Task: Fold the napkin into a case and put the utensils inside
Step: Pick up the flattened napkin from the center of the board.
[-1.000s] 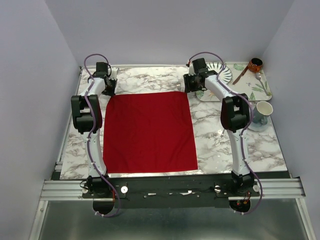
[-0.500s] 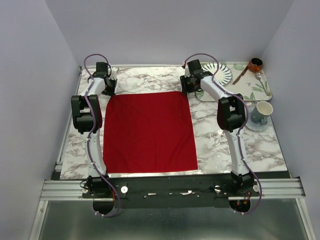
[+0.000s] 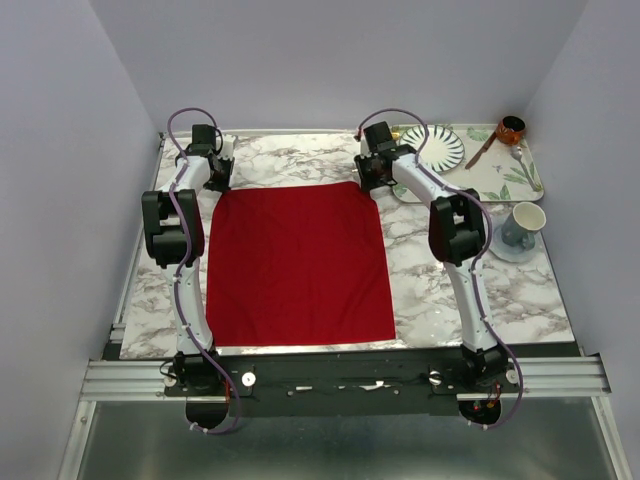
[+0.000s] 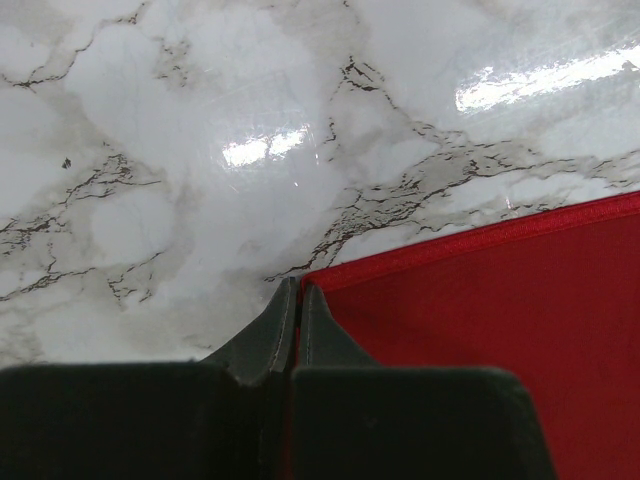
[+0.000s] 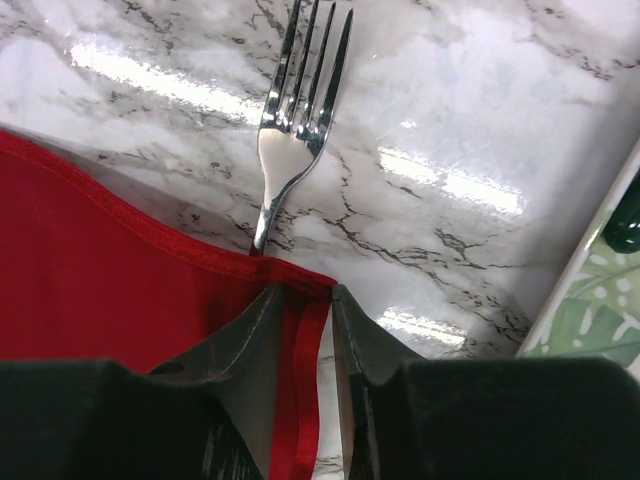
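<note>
Napkin (image 3: pixel 298 262) is laid flat and unfolded on the marble table (image 3: pixel 450 290), between the two arms. No case is formed yet.

Left gripper (image 4: pixel 292 290) is set at the far-left corner of the cloth. Its jaws are seen pressed together with no gap. A sliver of red shows in the seam between them, so the corner appears to be pinched, though the contact itself is mostly hidden by the fingers.

Right gripper (image 5: pixel 305 292) is set at the far-right corner. Its jaws are parted by a narrow gap, with the red hem and a strip of bare marble seen between them. The cloth is straddled, not clamped.

Fork (image 5: pixel 300 90) is seen in the right wrist view just beyond that corner, lying on the marble with its tines pointing away. Its handle end is tucked under the napkin's far edge. It cannot be made out in the top view.

Leaf-print tray (image 3: pixel 505 180) is placed at the far right, with a striped plate (image 3: pixel 440 147) on it. A mug (image 3: pixel 525 225) is stood just in front of the tray.
</note>
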You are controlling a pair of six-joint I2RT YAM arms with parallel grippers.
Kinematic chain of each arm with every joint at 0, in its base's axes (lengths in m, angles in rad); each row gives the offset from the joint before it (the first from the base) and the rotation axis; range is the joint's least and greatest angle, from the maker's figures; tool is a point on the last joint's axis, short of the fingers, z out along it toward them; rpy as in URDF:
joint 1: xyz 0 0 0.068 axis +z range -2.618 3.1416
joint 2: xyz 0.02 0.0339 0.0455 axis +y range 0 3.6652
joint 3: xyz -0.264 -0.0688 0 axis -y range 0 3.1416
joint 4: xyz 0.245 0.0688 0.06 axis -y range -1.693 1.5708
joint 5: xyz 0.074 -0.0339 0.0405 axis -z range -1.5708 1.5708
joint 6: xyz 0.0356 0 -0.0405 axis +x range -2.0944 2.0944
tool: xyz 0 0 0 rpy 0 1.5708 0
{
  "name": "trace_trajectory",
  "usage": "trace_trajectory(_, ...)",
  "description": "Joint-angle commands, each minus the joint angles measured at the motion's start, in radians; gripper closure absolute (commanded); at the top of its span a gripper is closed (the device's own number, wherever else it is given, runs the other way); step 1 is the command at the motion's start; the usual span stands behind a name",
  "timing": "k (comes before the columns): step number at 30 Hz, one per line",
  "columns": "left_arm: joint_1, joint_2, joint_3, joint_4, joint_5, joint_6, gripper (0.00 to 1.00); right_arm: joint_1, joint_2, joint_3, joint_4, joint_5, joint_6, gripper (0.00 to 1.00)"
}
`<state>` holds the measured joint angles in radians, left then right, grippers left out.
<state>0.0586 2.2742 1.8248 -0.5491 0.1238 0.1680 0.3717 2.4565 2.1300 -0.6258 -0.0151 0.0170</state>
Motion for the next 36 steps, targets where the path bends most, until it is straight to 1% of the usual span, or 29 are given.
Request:
trace_trajectory(1,-0.002,0.005,-0.028,-0.066,0.033,-0.01,1.0,-0.02,0.021,-0.001,-0.038,-0.017,0.021,0.67)
trace_trajectory(5,-0.002,0.011,-0.025,-0.069,0.04,-0.018,1.0,-0.02,0.022,0.005,-0.055,-0.011,0.026,0.65)
trace_trajectory(7,0.0,0.008,-0.03,-0.069,0.04,-0.016,1.0,-0.02,0.018,-0.001,-0.057,-0.006,0.024,0.63)
trace_trajectory(8,0.0,0.007,-0.032,-0.069,0.04,-0.015,1.0,-0.02,0.015,-0.002,-0.061,0.006,0.024,0.6)
trace_trajectory(11,0.0,0.007,-0.033,-0.069,0.04,-0.015,1.0,-0.02,0.016,0.001,-0.068,0.009,0.012,0.59)
trace_trajectory(14,0.001,0.005,-0.033,-0.071,0.045,-0.018,1.0,-0.019,0.016,-0.001,-0.068,0.009,0.003,0.71)
trace_trajectory(15,0.001,0.004,-0.033,-0.069,0.046,-0.021,1.0,-0.019,0.016,0.001,-0.071,0.009,0.0,0.78)
trace_trajectory(17,0.001,0.001,-0.032,-0.072,0.053,-0.025,1.0,-0.019,0.021,0.011,-0.077,0.006,-0.005,0.86)
trace_trajectory(18,0.001,0.002,-0.03,-0.074,0.053,-0.024,1.0,-0.02,0.024,0.016,-0.08,0.004,-0.006,0.95)
trace_trajectory(19,0.001,-0.001,-0.03,-0.074,0.053,-0.025,1.0,-0.019,0.027,0.022,-0.083,0.004,-0.009,0.99)
trace_trajectory(23,0.001,-0.015,-0.032,-0.075,0.066,-0.024,1.0,-0.019,0.042,0.061,-0.1,0.009,-0.008,0.99)
trace_trajectory(24,0.003,-0.024,-0.038,-0.071,0.074,-0.022,1.0,-0.019,0.038,0.067,-0.098,-0.018,-0.043,1.0)
trace_trajectory(29,0.01,-0.094,-0.059,-0.037,0.135,-0.025,1.0,-0.019,-0.069,0.035,-0.045,-0.04,-0.092,0.99)
trace_trajectory(31,0.015,-0.122,-0.077,-0.02,0.155,-0.028,1.0,-0.02,-0.108,0.022,-0.043,-0.078,-0.103,0.99)
trace_trajectory(36,0.03,-0.225,-0.159,0.037,0.229,-0.036,1.0,-0.019,-0.227,-0.071,-0.045,-0.161,-0.094,0.99)
